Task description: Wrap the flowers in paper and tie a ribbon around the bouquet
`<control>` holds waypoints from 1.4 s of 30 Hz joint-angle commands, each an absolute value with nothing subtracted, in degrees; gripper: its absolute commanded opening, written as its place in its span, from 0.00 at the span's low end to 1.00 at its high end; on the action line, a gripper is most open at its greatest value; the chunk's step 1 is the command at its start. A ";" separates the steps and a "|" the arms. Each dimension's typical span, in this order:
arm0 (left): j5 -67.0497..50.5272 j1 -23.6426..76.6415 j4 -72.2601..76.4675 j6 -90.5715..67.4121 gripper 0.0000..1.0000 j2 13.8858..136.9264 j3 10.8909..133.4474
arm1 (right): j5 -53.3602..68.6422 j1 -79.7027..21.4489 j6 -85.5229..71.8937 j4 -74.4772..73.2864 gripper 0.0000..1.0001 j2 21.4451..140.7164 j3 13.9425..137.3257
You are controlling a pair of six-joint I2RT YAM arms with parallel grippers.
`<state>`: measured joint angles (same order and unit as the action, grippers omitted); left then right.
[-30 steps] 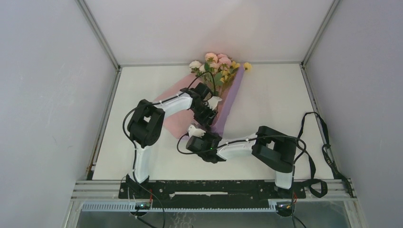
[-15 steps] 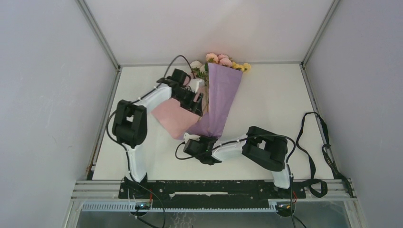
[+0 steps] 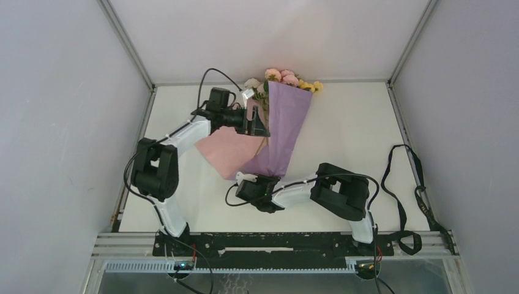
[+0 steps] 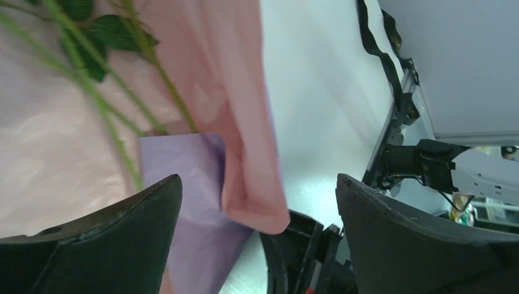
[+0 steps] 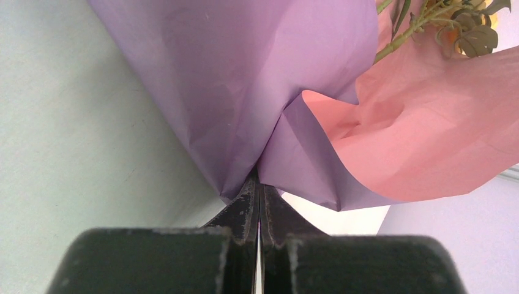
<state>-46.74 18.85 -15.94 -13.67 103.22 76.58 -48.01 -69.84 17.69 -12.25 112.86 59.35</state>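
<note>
Both grippers sit mid-frame: lowest, the right gripper (image 5: 258, 190) is clenched on the pinched bottom corner of the paper (image 3: 286, 122); above it the left gripper (image 3: 258, 120) gapes wide, gripping nothing, beside the lilac fold; flowers (image 3: 278, 77) peek out at top centre

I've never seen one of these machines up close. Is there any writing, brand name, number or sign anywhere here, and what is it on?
None: no word, number or sign can be read in any view.
The paper: plain lilac and pink, no print.
The left arm and the right arm: no label shows; any marking is too small to tell.
</note>
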 commanded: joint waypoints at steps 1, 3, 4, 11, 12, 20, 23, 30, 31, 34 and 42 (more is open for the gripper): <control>-49.08 22.67 -10.38 -17.36 1.00 106.66 79.19 | -43.76 -70.40 16.93 -12.88 0.00 114.74 59.96; -49.26 23.73 -10.55 -17.31 1.00 108.34 81.11 | -43.58 -70.40 17.09 -13.03 0.00 114.78 59.97; -49.30 24.16 -10.62 -17.19 1.00 108.78 82.00 | -43.59 -70.42 17.11 -12.98 0.00 114.79 60.02; -44.61 26.13 -15.43 -13.81 0.74 111.56 86.20 | -43.88 -70.54 18.10 -12.54 0.00 114.61 59.99; -44.38 26.11 -16.61 -13.61 0.57 112.16 86.49 | -43.85 -70.57 18.09 -12.61 0.00 114.69 60.00; -40.08 23.82 -26.95 -6.75 0.00 112.97 86.22 | -44.89 -70.53 17.65 -14.53 0.06 113.99 59.97; -36.46 21.71 -28.84 -5.33 0.00 114.96 86.43 | -43.84 -70.53 17.24 -16.22 0.18 112.78 59.95; -34.13 19.87 -29.33 -4.51 0.00 120.46 86.56 | -40.79 -70.56 17.82 -19.72 0.40 107.16 59.91; -34.11 19.86 -29.13 -4.55 0.00 120.78 86.43 | -40.43 -70.79 18.17 -19.91 0.42 105.94 59.56; -33.23 19.91 -28.27 -4.57 0.00 121.34 85.70 | -38.31 -72.15 20.22 -19.34 0.46 100.56 57.51; -32.93 19.83 -26.27 -5.27 0.00 121.17 82.68 | -19.34 -74.93 18.33 -23.94 0.48 84.54 54.76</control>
